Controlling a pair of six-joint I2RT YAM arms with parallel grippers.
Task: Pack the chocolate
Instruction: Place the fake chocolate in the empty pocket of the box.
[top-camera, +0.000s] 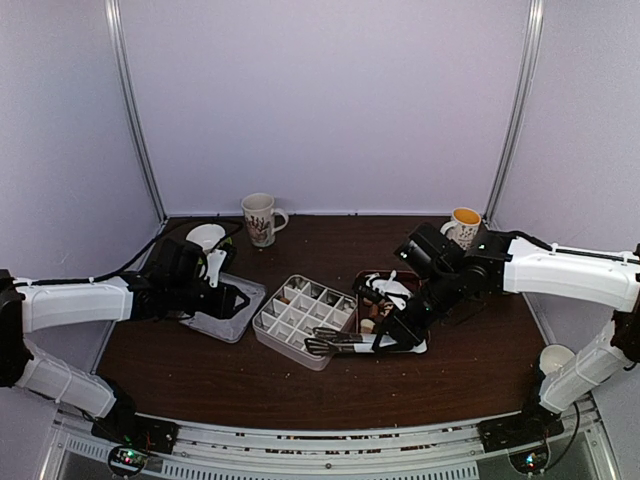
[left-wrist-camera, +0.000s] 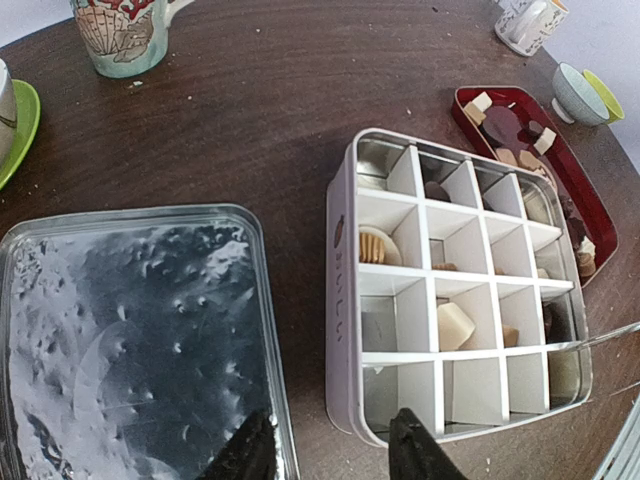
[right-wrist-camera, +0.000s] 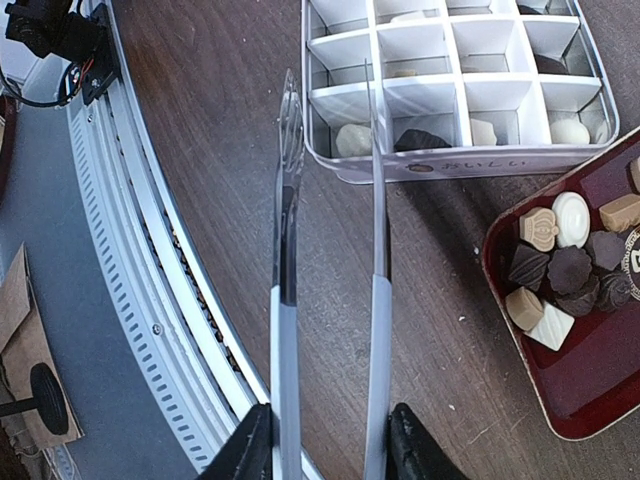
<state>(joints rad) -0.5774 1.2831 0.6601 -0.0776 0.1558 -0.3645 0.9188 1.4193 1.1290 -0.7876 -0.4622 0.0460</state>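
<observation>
Chocolate in dark, tan and white pieces lies in the dark red tray. A few pieces sit in cells of the white divided box. My right gripper is shut on the metal tongs. The tongs' tips reach over the box's near row, spread apart with nothing between them. My left gripper is open and empty. It straddles the gap between the clear lid and the box's corner.
A patterned mug stands at the back. A yellow-filled cup is at the back right and a white bowl at the back left. A small cup sits off the table's right edge. The metal rail runs along the near edge.
</observation>
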